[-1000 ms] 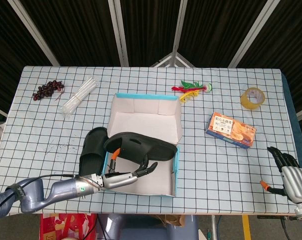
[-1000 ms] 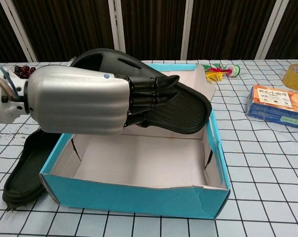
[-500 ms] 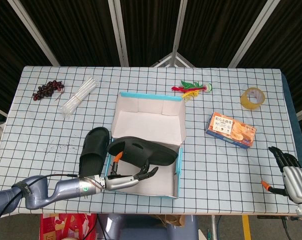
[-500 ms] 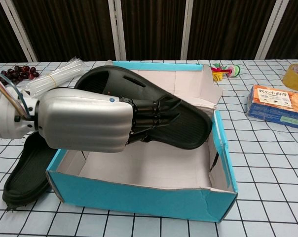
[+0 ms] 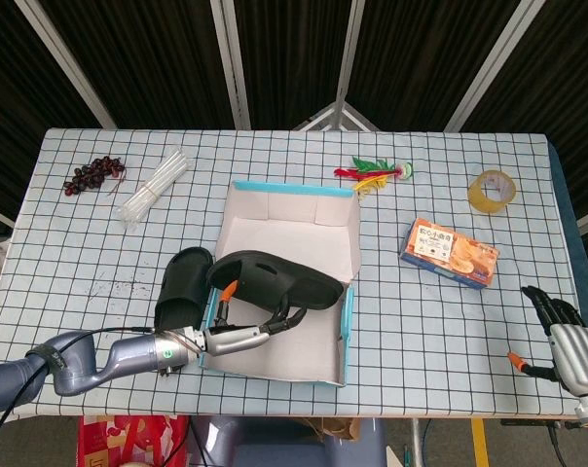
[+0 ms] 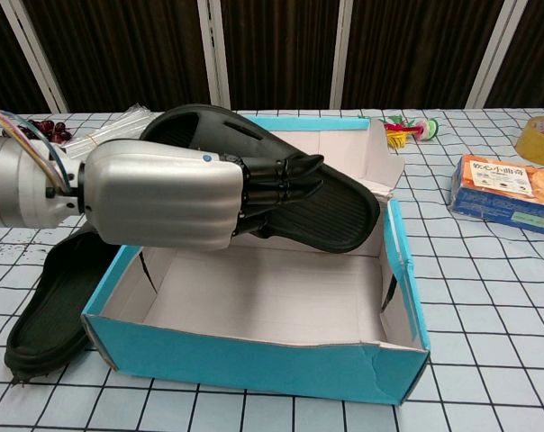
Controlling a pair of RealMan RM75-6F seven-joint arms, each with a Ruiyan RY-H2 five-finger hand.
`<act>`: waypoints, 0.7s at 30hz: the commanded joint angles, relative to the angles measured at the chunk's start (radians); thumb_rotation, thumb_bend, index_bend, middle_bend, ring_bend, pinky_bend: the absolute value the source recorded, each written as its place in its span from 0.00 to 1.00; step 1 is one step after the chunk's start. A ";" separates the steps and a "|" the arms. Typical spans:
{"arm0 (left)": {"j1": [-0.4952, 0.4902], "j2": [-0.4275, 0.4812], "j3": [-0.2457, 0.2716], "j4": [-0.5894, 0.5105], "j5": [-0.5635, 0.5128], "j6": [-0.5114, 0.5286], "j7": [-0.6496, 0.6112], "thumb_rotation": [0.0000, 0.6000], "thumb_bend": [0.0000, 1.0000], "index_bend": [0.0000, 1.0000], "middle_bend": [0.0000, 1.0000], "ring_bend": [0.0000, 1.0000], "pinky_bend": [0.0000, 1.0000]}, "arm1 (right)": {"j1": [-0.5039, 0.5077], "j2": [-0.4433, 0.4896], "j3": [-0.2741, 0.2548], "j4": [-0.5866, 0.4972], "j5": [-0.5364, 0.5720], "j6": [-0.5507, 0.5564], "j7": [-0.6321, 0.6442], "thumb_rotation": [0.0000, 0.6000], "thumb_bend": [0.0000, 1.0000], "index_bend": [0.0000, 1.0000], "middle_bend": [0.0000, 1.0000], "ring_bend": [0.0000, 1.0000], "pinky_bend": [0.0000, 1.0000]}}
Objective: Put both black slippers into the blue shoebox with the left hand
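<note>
Head view: left hand [image 5: 243,336] gripping matte black slipper [image 5: 275,280] over open blue shoebox [image 5: 349,316]; second slipper [image 5: 177,290] flat on checked tablecloth, touching box's left wall. Right hand [image 5: 567,342] spread, holding nothing. Orange snack box [image 5: 450,253], print unreadable.

Chest view: ribbed footbed up, tilted above plain cardboard interior.

Left robot hand [image 6: 164,200] gripping; right robot hand [image 5: 564,341] idle, fingers spread.

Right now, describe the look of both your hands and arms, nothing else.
The left hand has a smooth, ribbed silver back and black fingers, an orange thumb accent and thin cables at the silver wrist. The right hand matches: silver back, black fingers, orange thumb tip.
</note>
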 commanded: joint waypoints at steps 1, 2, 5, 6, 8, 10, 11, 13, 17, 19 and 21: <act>-0.012 -0.012 0.004 0.024 -0.001 0.014 -0.014 1.00 0.48 0.53 0.53 0.07 0.08 | 0.000 0.000 0.000 0.000 0.001 0.000 0.001 1.00 0.22 0.07 0.10 0.15 0.11; -0.015 -0.014 0.008 0.030 0.000 0.016 -0.018 1.00 0.48 0.53 0.53 0.07 0.08 | 0.000 0.000 0.001 0.000 0.002 0.000 0.001 1.00 0.22 0.07 0.10 0.15 0.11; -0.022 -0.019 0.026 0.041 0.008 0.023 -0.028 1.00 0.48 0.53 0.52 0.07 0.08 | 0.000 0.001 0.001 0.000 0.001 -0.001 0.002 1.00 0.22 0.07 0.10 0.15 0.11; -0.025 -0.021 0.034 0.045 0.013 0.027 -0.034 1.00 0.48 0.53 0.52 0.07 0.08 | 0.000 0.001 0.000 0.000 0.001 -0.001 0.002 1.00 0.22 0.07 0.10 0.15 0.11; -0.033 -0.026 0.049 0.054 0.024 0.037 -0.045 1.00 0.48 0.53 0.53 0.07 0.08 | 0.001 0.001 0.000 -0.001 0.000 -0.002 0.003 1.00 0.22 0.07 0.10 0.15 0.11; -0.039 -0.033 0.060 0.062 0.031 0.047 -0.054 1.00 0.48 0.53 0.53 0.07 0.08 | 0.001 0.002 -0.001 -0.002 -0.002 -0.002 0.003 1.00 0.22 0.07 0.10 0.15 0.11; -0.041 -0.036 0.063 0.067 0.033 0.051 -0.057 1.00 0.48 0.53 0.53 0.07 0.08 | 0.000 0.002 -0.002 -0.002 -0.002 -0.002 0.003 1.00 0.22 0.07 0.10 0.15 0.11; -0.043 -0.042 0.069 0.075 0.033 0.055 -0.058 1.00 0.48 0.53 0.53 0.07 0.08 | 0.000 0.003 -0.002 -0.004 -0.003 -0.002 0.005 1.00 0.22 0.07 0.10 0.15 0.11; -0.049 -0.051 0.079 0.086 0.033 0.056 -0.061 1.00 0.48 0.53 0.53 0.07 0.08 | -0.001 0.005 -0.003 -0.004 -0.005 -0.001 0.008 1.00 0.22 0.07 0.10 0.15 0.11; -0.051 -0.055 0.082 0.093 0.032 0.057 -0.062 1.00 0.48 0.53 0.53 0.07 0.08 | -0.001 0.006 -0.004 -0.004 -0.005 0.000 0.010 1.00 0.22 0.07 0.10 0.15 0.11; -0.050 -0.060 0.084 0.099 0.027 0.059 -0.064 1.00 0.48 0.53 0.53 0.07 0.08 | -0.002 0.006 -0.004 -0.004 -0.006 0.000 0.010 1.00 0.22 0.07 0.10 0.15 0.11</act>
